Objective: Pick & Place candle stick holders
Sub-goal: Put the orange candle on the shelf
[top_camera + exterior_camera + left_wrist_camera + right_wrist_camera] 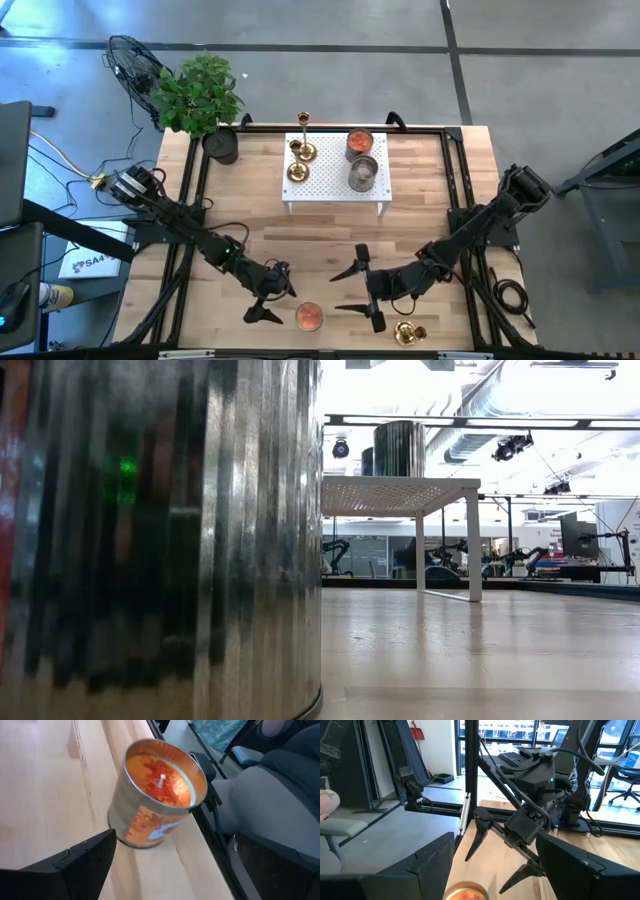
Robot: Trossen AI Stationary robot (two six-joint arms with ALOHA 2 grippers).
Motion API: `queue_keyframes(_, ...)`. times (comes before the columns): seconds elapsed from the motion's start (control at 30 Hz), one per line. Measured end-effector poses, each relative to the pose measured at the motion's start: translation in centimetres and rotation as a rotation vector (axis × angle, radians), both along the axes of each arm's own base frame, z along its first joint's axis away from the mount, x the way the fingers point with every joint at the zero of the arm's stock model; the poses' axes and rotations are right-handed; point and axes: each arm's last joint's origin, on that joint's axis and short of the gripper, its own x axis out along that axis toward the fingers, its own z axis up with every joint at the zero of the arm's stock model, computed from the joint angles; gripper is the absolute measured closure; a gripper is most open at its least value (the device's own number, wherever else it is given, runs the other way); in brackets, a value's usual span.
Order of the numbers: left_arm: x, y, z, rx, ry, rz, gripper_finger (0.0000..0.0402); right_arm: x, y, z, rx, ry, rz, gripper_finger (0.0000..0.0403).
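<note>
Two gold-brass candle stick holders stand on the left part of a white perforated riser (335,195) at the far middle: a tall one (303,122) and a shorter one (302,150) (297,172). Another holder (408,332) is on the table near the front edge, right of my right gripper. My left gripper (272,295) and my right gripper (345,290) are both open and empty. They face each other above a tin candle (309,317), which also shows in the left wrist view (157,795).
Two tin candles (359,142) (363,172) stand on the riser's right part. A potted plant (205,100) stands at the far left corner, with a fan (135,60) beyond it. A person's knees (280,795) show past the table's front edge.
</note>
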Motion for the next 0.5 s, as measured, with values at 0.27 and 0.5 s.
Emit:
queue_keyframes(0.27,0.17,0.03,0.25,0.123,-0.125,-0.030,0.0002,0.00,0.02,0.00,-0.001,0.000,0.006,0.0128)
queue_keyframes(0.5,-0.08,-0.49,-0.18,0.263,-0.187,0.037,0.0002,-0.01,0.03,0.00,-0.001,0.000,0.012,0.0128)
